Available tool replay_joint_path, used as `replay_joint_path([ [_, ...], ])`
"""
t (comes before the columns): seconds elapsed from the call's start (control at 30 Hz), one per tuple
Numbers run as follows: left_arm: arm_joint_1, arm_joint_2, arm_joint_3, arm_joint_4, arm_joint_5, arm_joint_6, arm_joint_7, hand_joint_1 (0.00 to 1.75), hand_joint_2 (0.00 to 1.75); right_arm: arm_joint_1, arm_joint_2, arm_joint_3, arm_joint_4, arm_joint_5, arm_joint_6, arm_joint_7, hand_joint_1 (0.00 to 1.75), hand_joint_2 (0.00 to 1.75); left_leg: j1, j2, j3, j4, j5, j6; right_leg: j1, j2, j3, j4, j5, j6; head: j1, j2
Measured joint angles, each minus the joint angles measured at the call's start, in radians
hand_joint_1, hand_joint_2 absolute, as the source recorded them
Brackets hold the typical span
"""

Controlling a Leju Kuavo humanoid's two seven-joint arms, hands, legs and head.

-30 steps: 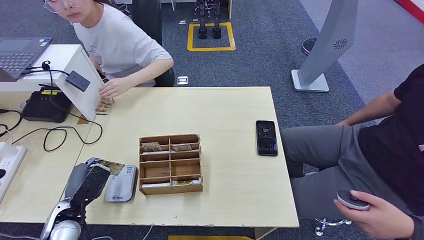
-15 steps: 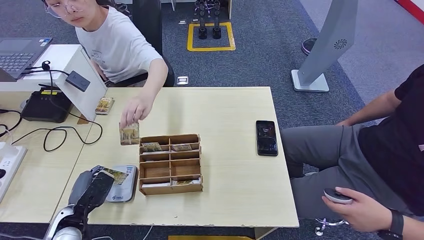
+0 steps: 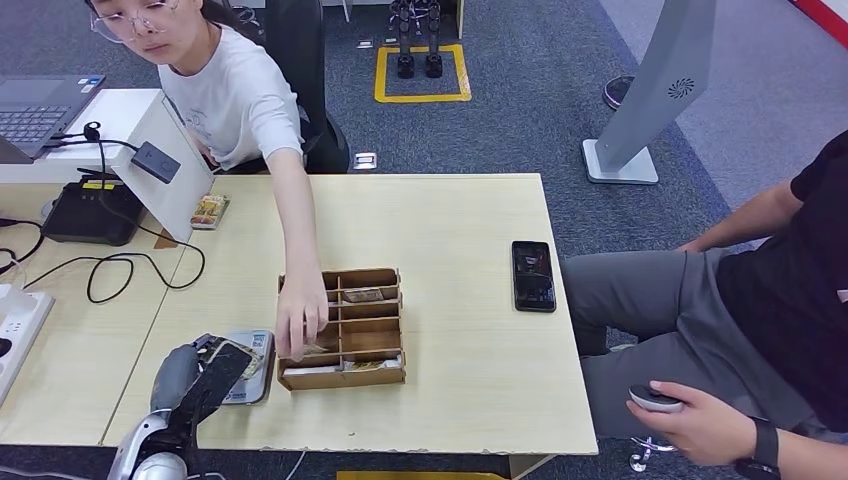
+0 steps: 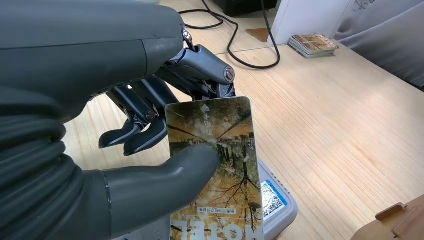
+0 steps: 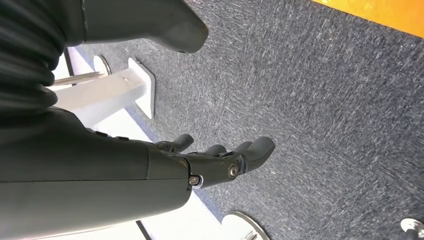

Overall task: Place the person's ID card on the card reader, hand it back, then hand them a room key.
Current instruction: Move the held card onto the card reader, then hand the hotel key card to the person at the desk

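A card [image 4: 220, 165] printed with autumn trees is being pinched by the left hand [image 3: 205, 375], the thick thumb [image 4: 170, 175] pressing on its face and the darker fingers [image 4: 150, 125] lying behind it. In the left wrist view the card is being held just above the grey card reader [image 4: 277, 212]; whether its lower edge is touching the reader cannot be told. In the head view the reader [image 3: 250, 375] is lying near the front edge of the table [image 3: 460, 220], just beside the wooden divided box [image 3: 345, 330].

A person's hand [image 3: 300, 320] is being reached into a compartment on the box's left side, close to the robot's left hand. A small stack of cards [image 3: 209, 211] is lying near the table's far left corner, and a black phone [image 3: 533, 275] is lying well apart, toward the table's right edge.

The right hand [image 5: 220, 162] is being held over dark carpet, its fingers apart and loosely curved, with nothing gripped in them.
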Motion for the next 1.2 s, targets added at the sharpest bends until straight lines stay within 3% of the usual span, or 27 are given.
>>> replay_joint_path([
  [0.53, -0.033, -0.027, 0.0, 0.076, -0.069, 0.05, -0.013, 1.75, 1.75, -0.001, 0.0, 0.0, 0.0, 0.006, 0.001, -0.016, 0.0, 1.75, 0.0, 0.0, 0.0, 0.0, 0.0, 0.0, 0.0, 0.0, 0.0, 0.0, 0.0, 0.0, 0.0, 0.0],
  [0.9, -0.085, -0.045, 0.033, 0.072, 0.358, -0.033, -0.132, 1.75, 1.75, -0.004, 0.0, 0.0, 0.0, 0.017, -0.005, -0.016, 0.0, 1.75, 0.0, 0.0, 0.0, 0.0, 0.001, 0.0, 0.0, 0.0, 0.0, 0.0, 0.0, 0.0, 0.0, 0.0],
  [1.2, -0.154, -0.045, 0.079, -0.02, 0.695, 0.013, -0.213, 1.75, 1.75, -0.007, 0.0, 0.0, 0.0, 0.03, -0.009, -0.013, 0.0, 1.75, 0.0, -0.001, 0.0, 0.0, 0.001, 0.0, 0.0, 0.0, 0.0, 0.0, 0.0, 0.0, 0.0, 0.0],
])
